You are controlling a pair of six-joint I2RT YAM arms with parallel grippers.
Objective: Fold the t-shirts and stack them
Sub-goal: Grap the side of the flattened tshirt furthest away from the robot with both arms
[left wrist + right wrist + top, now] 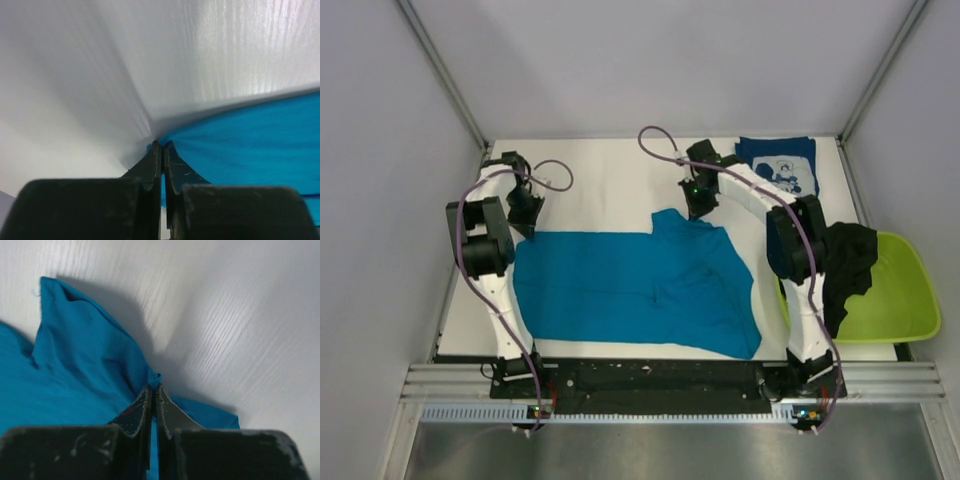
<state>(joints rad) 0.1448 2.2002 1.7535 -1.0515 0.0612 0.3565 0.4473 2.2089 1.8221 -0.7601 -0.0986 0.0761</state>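
The teal-blue t-shirt [640,285] lies spread across the middle of the white table. My left gripper [530,228] is shut on its far left corner, with the cloth pinched between the fingers in the left wrist view [161,145]. My right gripper [698,212] is shut on the shirt's far edge, right of a raised fold, and the right wrist view [152,386] shows cloth bunched at the tips. The navy t-shirt with white cartoon print [780,165] lies folded at the far right. The black t-shirt [848,265] hangs over the basin's rim.
A lime-green plastic basin [890,290] stands off the table's right side, beside the right arm. White walls enclose the table at the back and sides. Bare white table surface [600,190] lies between the two grippers beyond the teal shirt.
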